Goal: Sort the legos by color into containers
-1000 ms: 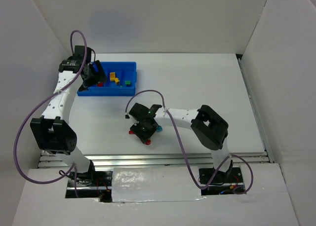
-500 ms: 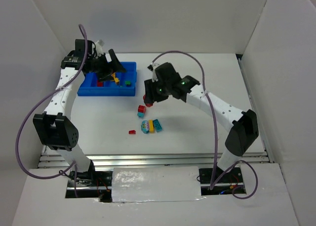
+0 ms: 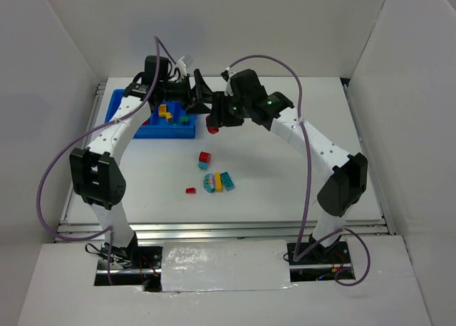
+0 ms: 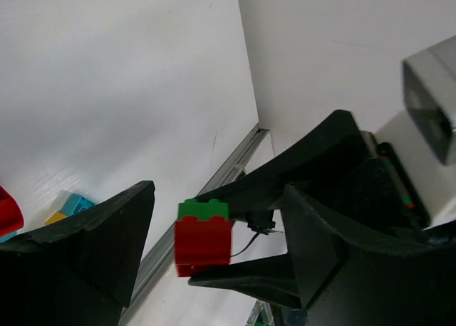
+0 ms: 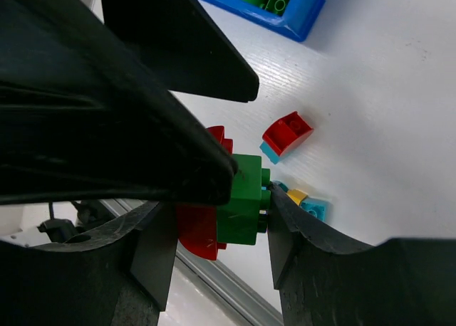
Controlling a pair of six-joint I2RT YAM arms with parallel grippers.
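Note:
My right gripper (image 3: pixel 214 123) (image 5: pixel 217 230) is shut on a stack of two legos, red (image 5: pixel 199 230) and green (image 5: pixel 242 198), held in the air just right of the blue tray of containers (image 3: pixel 121 132). My left gripper (image 3: pixel 205 98) (image 4: pixel 217 198) is open, its jaws on either side of that red-and-green stack (image 4: pixel 203 237) without pressing it. In the tray lie red, yellow (image 3: pixel 165 112) and green legos (image 3: pixel 184 118). On the table are a red-on-cyan piece (image 3: pixel 204 159), a cyan and yellow cluster (image 3: pixel 217 182) and a small red brick (image 3: pixel 190 191).
White walls close in the table on the left, back and right. Both arms meet just right of the tray. The loose legos lie between the arm bases and the tray. A metal rail (image 3: pixel 228 230) runs along the near edge.
My right gripper rose from the table with the stack and came up beside the tray. My left gripper swung right from over the tray to meet it, and its jaws narrowed a little.

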